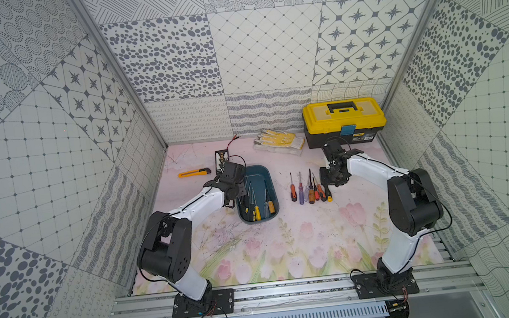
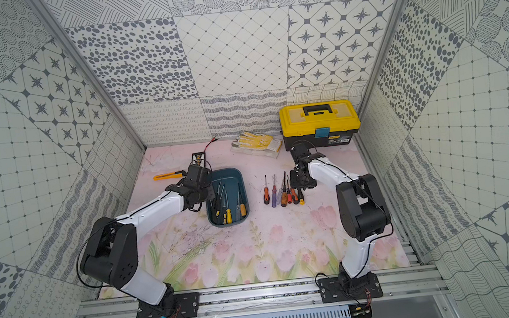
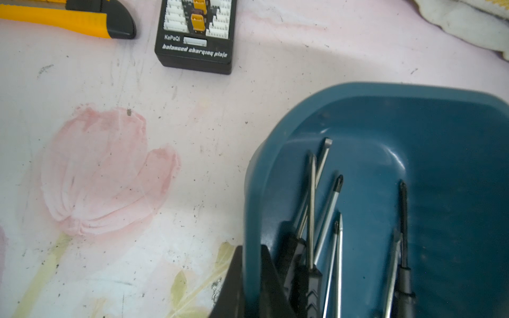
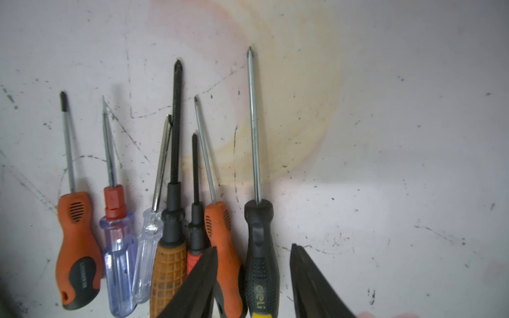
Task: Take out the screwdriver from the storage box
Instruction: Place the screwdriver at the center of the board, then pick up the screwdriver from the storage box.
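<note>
The teal storage box (image 1: 261, 170) (image 2: 233, 175) lies left of centre and holds several screwdrivers (image 1: 257, 212) (image 3: 311, 209) with yellow and black handles. My left gripper (image 1: 237, 198) (image 3: 252, 247) is shut on the box's left wall (image 3: 252, 192), one finger inside and one outside. Right of the box, a row of several screwdrivers (image 1: 310, 192) rests on the mat. My right gripper (image 1: 327, 187) (image 4: 254, 246) hovers open over the row's right end. Between its jaws lie a black screwdriver (image 4: 260, 247) and an orange-handled one (image 4: 224, 247), neither of them clamped.
A yellow-lidded black toolbox (image 1: 344, 118) stands at the back right, with work gloves (image 1: 278, 141) to its left. A yellow utility knife (image 1: 193, 172) and a black charging plate (image 1: 221, 160) lie behind the left gripper. Patterned walls close three sides.
</note>
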`<action>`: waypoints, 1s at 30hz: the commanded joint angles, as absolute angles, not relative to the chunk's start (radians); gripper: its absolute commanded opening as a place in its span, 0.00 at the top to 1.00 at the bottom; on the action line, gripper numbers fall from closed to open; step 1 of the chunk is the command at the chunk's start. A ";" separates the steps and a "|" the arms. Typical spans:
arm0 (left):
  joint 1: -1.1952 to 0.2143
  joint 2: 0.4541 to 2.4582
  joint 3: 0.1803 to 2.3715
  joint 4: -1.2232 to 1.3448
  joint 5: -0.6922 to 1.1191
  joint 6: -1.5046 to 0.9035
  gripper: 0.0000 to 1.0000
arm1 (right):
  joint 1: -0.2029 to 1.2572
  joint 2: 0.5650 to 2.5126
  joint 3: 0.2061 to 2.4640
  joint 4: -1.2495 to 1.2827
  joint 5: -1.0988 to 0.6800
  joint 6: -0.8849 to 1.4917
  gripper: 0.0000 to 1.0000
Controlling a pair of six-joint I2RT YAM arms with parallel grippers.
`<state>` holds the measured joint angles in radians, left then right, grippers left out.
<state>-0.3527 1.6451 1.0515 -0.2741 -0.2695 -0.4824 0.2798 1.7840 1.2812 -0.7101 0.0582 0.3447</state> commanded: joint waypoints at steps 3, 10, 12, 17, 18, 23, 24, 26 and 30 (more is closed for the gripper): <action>-0.349 1.644 1.067 -0.212 -0.262 -0.482 1.00 | 0.286 1.661 1.279 -0.656 0.020 0.338 0.45; -0.349 1.638 1.063 -0.208 -0.258 -0.482 1.00 | 0.333 1.583 1.289 -0.593 -0.077 0.334 0.42; -0.350 1.638 1.062 -0.204 -0.255 -0.483 1.00 | 0.360 1.582 1.309 -0.589 -0.095 0.329 0.42; -0.350 1.636 1.062 -0.204 -0.246 -0.488 1.00 | 0.446 1.606 1.367 -0.584 -0.130 0.329 0.42; -0.349 1.634 1.063 -0.203 -0.243 -0.488 1.00 | 0.466 1.615 1.379 -0.581 -0.139 0.327 0.41; -0.349 1.628 1.063 -0.202 -0.239 -0.488 1.00 | 0.542 1.670 1.431 -0.567 -0.207 0.336 0.43; -0.350 1.628 1.063 -0.201 -0.238 -0.488 1.00 | 0.559 1.684 1.442 -0.565 -0.217 0.334 0.43; -0.350 1.626 1.061 -0.201 -0.241 -0.488 1.00 | 0.585 1.714 1.459 -0.563 -0.230 0.329 0.43; -0.349 1.621 1.056 -0.204 -0.245 -0.488 1.00 | 0.633 1.771 1.487 -0.560 -0.266 0.332 0.45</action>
